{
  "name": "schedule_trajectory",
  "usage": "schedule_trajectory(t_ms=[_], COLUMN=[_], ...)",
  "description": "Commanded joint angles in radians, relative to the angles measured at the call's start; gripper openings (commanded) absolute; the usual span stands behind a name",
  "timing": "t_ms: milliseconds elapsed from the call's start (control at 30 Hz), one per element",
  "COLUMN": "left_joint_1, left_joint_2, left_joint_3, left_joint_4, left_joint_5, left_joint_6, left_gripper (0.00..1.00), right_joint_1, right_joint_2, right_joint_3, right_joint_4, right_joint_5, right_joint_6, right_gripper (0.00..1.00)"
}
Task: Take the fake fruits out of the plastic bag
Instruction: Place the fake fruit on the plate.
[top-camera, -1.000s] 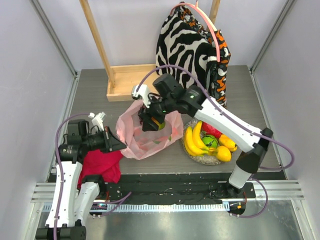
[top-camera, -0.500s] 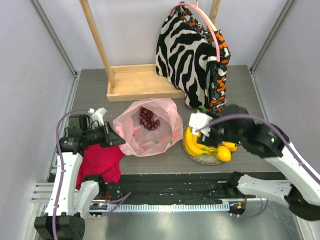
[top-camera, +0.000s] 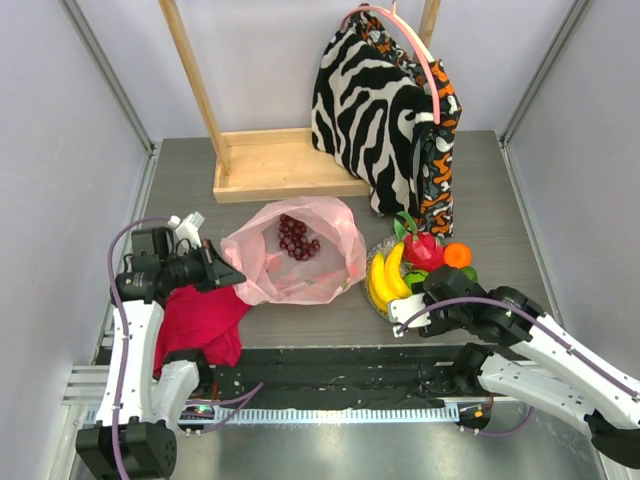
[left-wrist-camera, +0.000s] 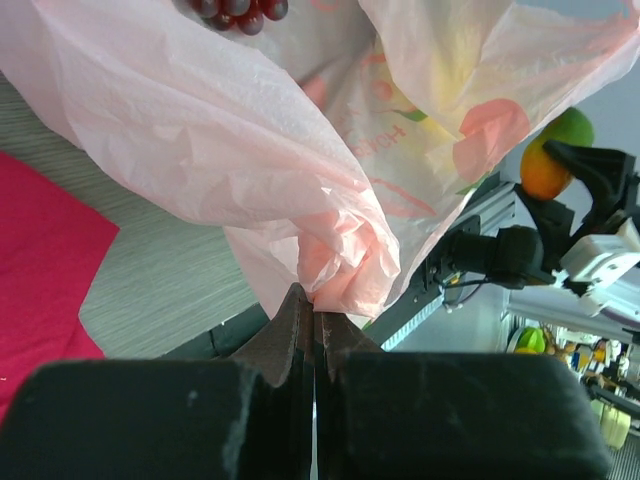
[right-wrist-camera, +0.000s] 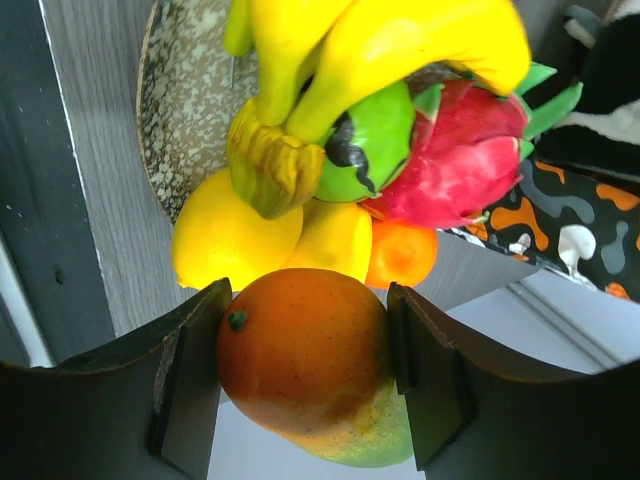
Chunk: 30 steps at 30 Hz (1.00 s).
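Note:
The pink plastic bag (top-camera: 300, 262) lies open on the table, with dark red grapes (top-camera: 297, 237) inside. My left gripper (top-camera: 218, 272) is shut on the bag's left edge; its jaws pinch a bunched fold of the plastic bag (left-wrist-camera: 340, 255). My right gripper (top-camera: 456, 268) is shut on an orange-green mango (right-wrist-camera: 310, 375) and holds it at the right side of the silvery plate (top-camera: 378, 300). The plate (right-wrist-camera: 185, 100) carries a banana bunch (right-wrist-camera: 380, 45), green apple (right-wrist-camera: 375, 135), red fruit (right-wrist-camera: 465, 150), lemon (right-wrist-camera: 230, 240) and orange (right-wrist-camera: 402, 255).
A zebra-patterned fabric bag (top-camera: 375, 110) hangs at the back right on a wooden stand (top-camera: 265, 165). A magenta-red cloth (top-camera: 200, 320) lies under my left arm. A black rail (top-camera: 330, 365) runs along the near edge.
My right arm came out of the bag with the mango, swung right over the plate and drew back toward its base. The left gripper kept its hold on the bag.

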Motion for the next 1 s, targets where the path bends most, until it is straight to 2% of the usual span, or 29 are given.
schedule_trajectory(t_ms=[0, 300, 400, 533, 667, 867, 967], left_joint_1=[0.037, 0.077, 0.080, 0.086, 0.087, 0.092, 0.095], left_joint_2=[-0.032, -0.041, -0.044, -0.046, -0.052, -0.061, -0.063], left_joint_3=[0.003, -0.012, -0.020, -0.026, -0.029, -0.038, -0.040], left_joint_4=[0.042, 0.045, 0.054, 0.068, 0.068, 0.065, 0.063], left_joint_5=[0.027, 0.042, 0.044, 0.057, 0.059, 0.061, 0.061], left_joint_6=[-0.035, -0.066, -0.072, -0.089, -0.089, -0.089, -0.087], left_gripper=[0.00, 0.00, 0.00, 0.00, 0.00, 0.00, 0.00], right_joint_1=[0.000, -0.058, -0.163, -0.365, -0.456, -0.456, -0.456], right_joint_2=[-0.017, 0.020, 0.064, 0.176, 0.267, 0.295, 0.293], right_joint_3=[-0.044, -0.050, -0.041, -0.023, 0.040, 0.065, 0.054], right_joint_4=[0.070, 0.119, 0.135, 0.169, 0.169, 0.144, 0.121], right_joint_5=[0.046, 0.000, -0.068, -0.153, -0.270, -0.316, -0.323], right_joint_6=[-0.112, -0.161, -0.211, -0.293, -0.355, -0.441, -0.468], right_gripper=[0.16, 0.15, 0.19, 0.20, 0.22, 0.25, 0.35])
